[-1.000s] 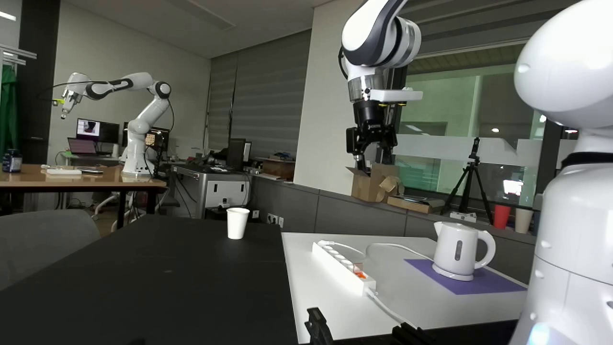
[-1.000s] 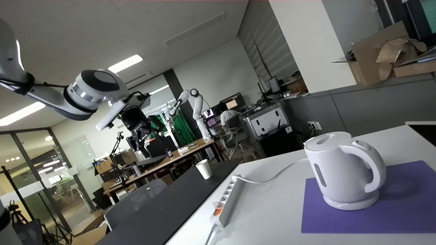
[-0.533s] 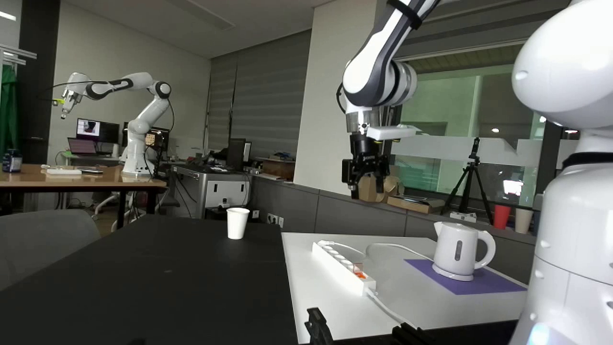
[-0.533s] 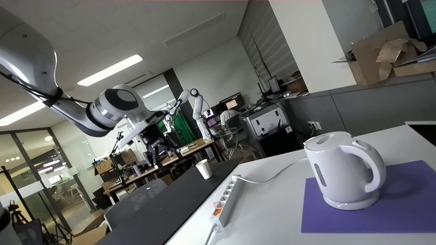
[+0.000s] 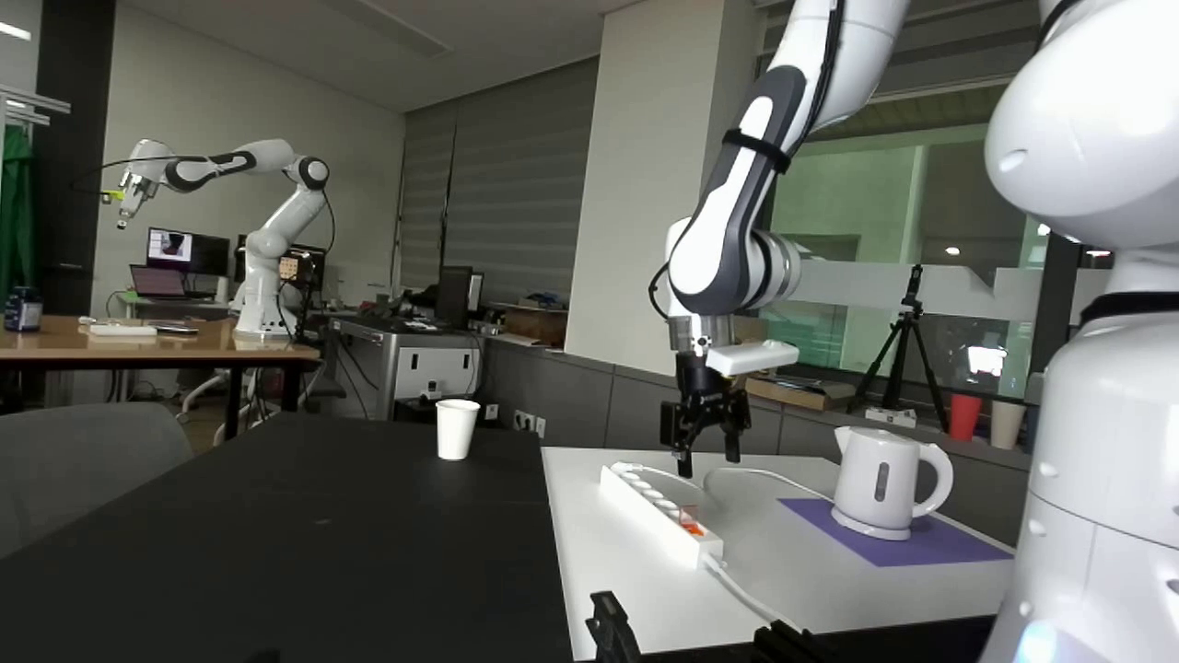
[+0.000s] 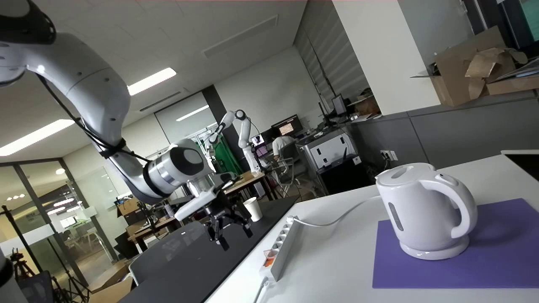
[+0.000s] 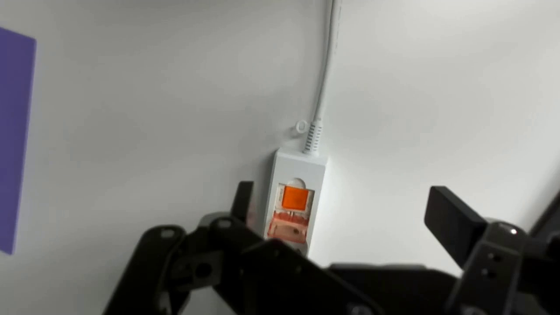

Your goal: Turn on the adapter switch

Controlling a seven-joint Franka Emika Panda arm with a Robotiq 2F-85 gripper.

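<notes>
Since it fills the bottom of the wrist view, the tool (image 7: 340, 200) comes nearest, its fingers (image 7: 453, 223) spread wide apart and holding nothing. Beyond them, below the centre of that frame, is the orange rocker switch (image 7: 295, 198), untouched, with a clear hinged flap (image 7: 287, 231) apparently raised at its lower edge. It is set into the white power strip (image 5: 656, 523), close to where the cord (image 7: 322, 94) enters; the strip lies on the white bench (image 5: 626, 603), low and right of centre in an exterior view. It should prove light and rigid, likely to skid on the smooth bench. The rocker probably wants one firm push straight down with the fingertips brought together, sparing the thin, perhaps brittle flap; if the strip needs steadying, take it across its narrow sides. Farther from the tool, at lower right, a white electric kettle (image 5: 898, 479) stands on a purple mat (image 5: 939, 543); beyond, left of centre, a paper cup (image 5: 456, 431); farthest, upper left, a second robot arm (image 5: 273, 241).
</notes>
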